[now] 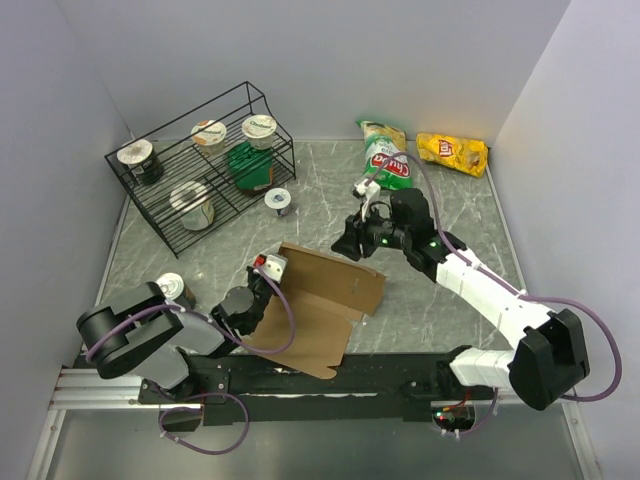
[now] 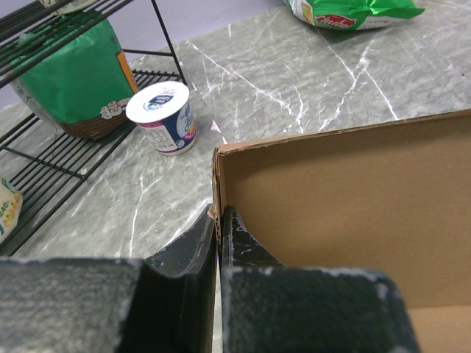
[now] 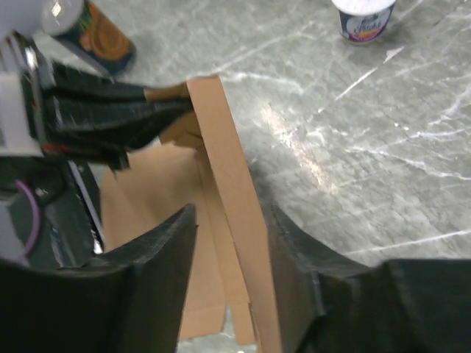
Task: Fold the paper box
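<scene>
While the left gripper (image 2: pixel 218 220) is clenching one end of a raised wall, the paper box (image 1: pixel 320 300) is lying only partly formed near the middle of the table (image 1: pixel 470 210). In the overhead view it is sitting a little toward 6 o'clock, just ahead of the arm bases. Its base panel is resting flat and running off toward 5 o'clock, and one long wall is standing upright along the side facing 12 o'clock. The left jaws are pinching that wall's 9 o'clock corner, with the cardboard sandwiched between the fingers and no gap showing.

The right gripper (image 3: pixel 229 213) is hovering at the wall's 3 o'clock stretch. Its jaws are standing apart and straddling the top edge, and a gap is showing beside the cardboard, so it is grasping nothing yet.

The step in hand seems to be steadying the long wall and getting a second grasp on it. The remaining flaps are looking unfolded, so the job appears to be at an early stage. The next move is probably calling for the right jaws to close squarely on the wall. The left grip would be anchoring the corner, so that a side flap can be bent inward without the sheet sliding or buckling.

A yogurt cup (image 2: pixel 162 118) is standing near the box's 11 o'clock corner. The green chip bag (image 1: pixel 383 155) and yellow chip bag (image 1: pixel 452 152) are lying side by side toward 1 o'clock.
</scene>
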`<state>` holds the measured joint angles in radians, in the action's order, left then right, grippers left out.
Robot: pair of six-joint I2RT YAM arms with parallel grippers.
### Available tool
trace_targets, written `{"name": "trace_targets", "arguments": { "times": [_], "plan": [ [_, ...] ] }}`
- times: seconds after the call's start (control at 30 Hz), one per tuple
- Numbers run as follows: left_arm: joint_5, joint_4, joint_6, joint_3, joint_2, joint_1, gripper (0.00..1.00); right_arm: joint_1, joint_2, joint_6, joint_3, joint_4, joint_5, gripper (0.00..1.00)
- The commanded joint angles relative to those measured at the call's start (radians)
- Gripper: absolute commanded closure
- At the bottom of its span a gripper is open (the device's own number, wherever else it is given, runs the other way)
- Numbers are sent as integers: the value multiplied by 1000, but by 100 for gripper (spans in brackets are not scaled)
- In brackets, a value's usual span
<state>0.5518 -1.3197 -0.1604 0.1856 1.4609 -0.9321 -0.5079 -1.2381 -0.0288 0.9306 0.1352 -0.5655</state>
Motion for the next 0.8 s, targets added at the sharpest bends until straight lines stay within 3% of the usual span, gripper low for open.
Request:
{"name": "trace_targets", "arguments": {
  "times": [0.0, 0.23, 0.63, 0.77],
  "plan": [
    [-44, -243, 2, 8, 16, 4, 99, -35, 31, 95, -36, -37, 94, 55],
    [-46, -242, 15, 5, 19, 4, 99, -110, 3, 73, -79, -74, 297, 66],
    [-24, -205, 38, 5, -4, 6, 99, -196, -69, 69, -92, -62, 407, 69],
    [-21, -184, 45, 9, -16, 4, 93, -211, -80, 72, -95, -62, 438, 69]
  ]
}}
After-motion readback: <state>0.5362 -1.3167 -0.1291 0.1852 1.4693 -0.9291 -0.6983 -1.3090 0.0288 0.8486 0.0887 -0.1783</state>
